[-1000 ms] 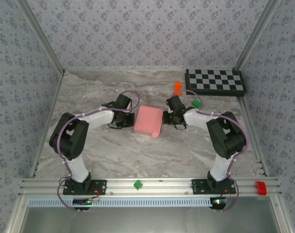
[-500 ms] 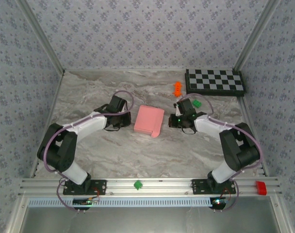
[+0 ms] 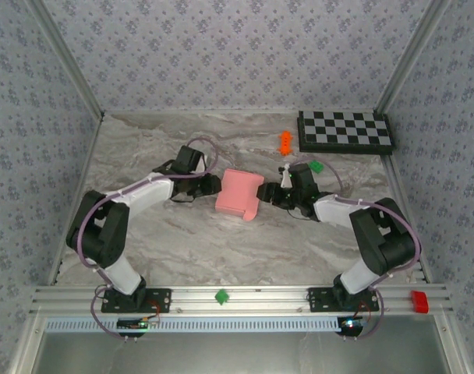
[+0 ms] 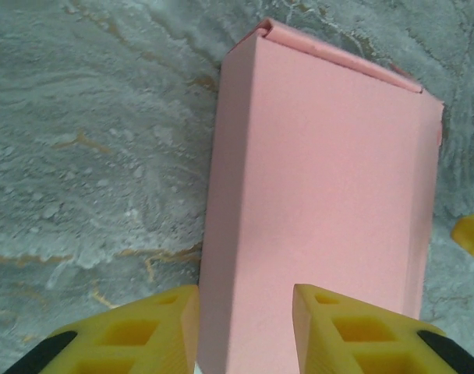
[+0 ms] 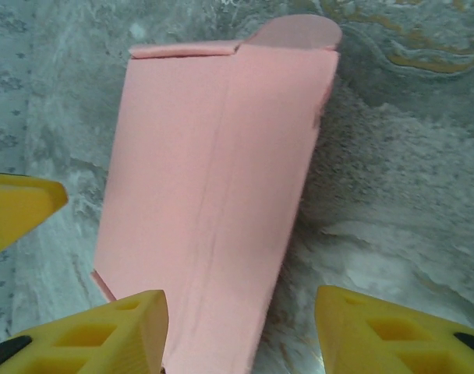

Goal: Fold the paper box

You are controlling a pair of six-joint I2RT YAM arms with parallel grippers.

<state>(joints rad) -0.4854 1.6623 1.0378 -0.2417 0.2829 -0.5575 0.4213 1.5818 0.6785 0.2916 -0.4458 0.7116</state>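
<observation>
- Both arms have risen a little beside the paper box (image 3: 238, 193) since half a second ago. From above, the left gripper (image 3: 211, 185) and right gripper (image 3: 270, 193) flank it mid-table (image 3: 159, 241), jaws now parted.
- Left wrist: yellow fingers (image 4: 143, 335) spread, grasping nothing, with the box's lid just ahead.
- Right wrist: fingers (image 5: 116, 331) released, straddling the box's end. A rounded tab (image 5: 299, 31) still pokes out, so the box looks nearly formed with tucking left.

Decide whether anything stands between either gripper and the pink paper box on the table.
Nothing visible does. The left gripper and the right gripper face the paper box from opposite sides, jaws open, with no object in the gaps. The green toy and orange toy lie beyond the right arm, off those paths.
</observation>
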